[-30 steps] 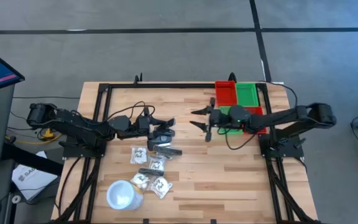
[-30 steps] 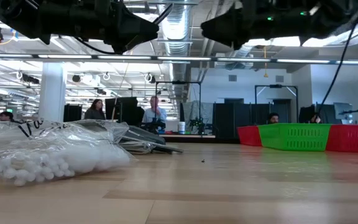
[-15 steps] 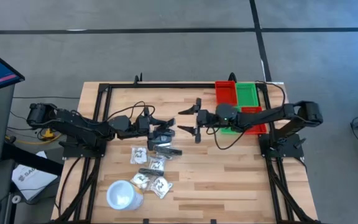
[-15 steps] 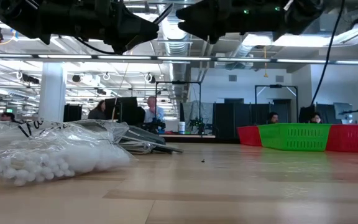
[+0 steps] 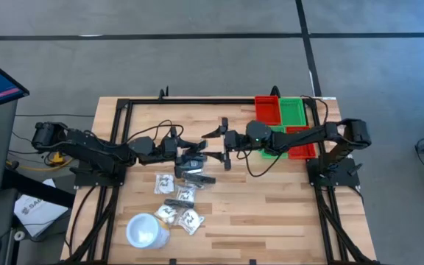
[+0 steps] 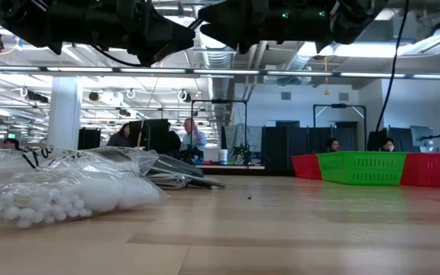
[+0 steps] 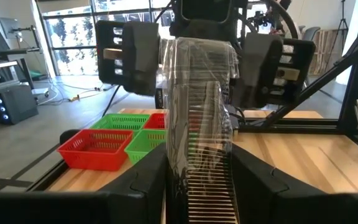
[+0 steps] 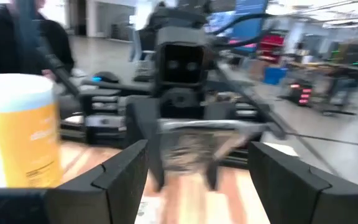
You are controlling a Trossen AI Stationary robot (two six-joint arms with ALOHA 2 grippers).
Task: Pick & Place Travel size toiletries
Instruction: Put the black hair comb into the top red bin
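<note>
My left gripper [image 5: 197,153] is shut on a travel size toiletry [image 7: 197,118], a dark ribbed piece in clear wrap, held above the table's middle. My right gripper [image 5: 210,145] faces it, open. Its two fingers [image 7: 129,56] stand on either side of the toiletry's free end, and I see no touch. More toiletries, clear sachets [image 5: 177,195] and dark oblong pieces [image 5: 197,177], lie flat on the wood near my left gripper. One sachet of white beads [image 6: 52,197] shows close in the low view. My left gripper pinches the wrapped toiletry's near end [image 7: 197,171] between its two fingers. The fingers lie level, pointing toward the table's right, and the toiletry runs along them and sticks out ahead. It is lifted clear of the table.
Red and green bins [image 5: 284,112] stand at the far right corner, behind my right arm. A white round cup [image 5: 146,230] stands near the front left; it shows with a yellow label [image 8: 17,124] in the right wrist view. A black frame [image 5: 124,110] rims the table.
My right gripper has travelled from beside the bins toward the table's left, up to the toiletry in my left gripper. Its fingers stand wider apart than a second ago.
</note>
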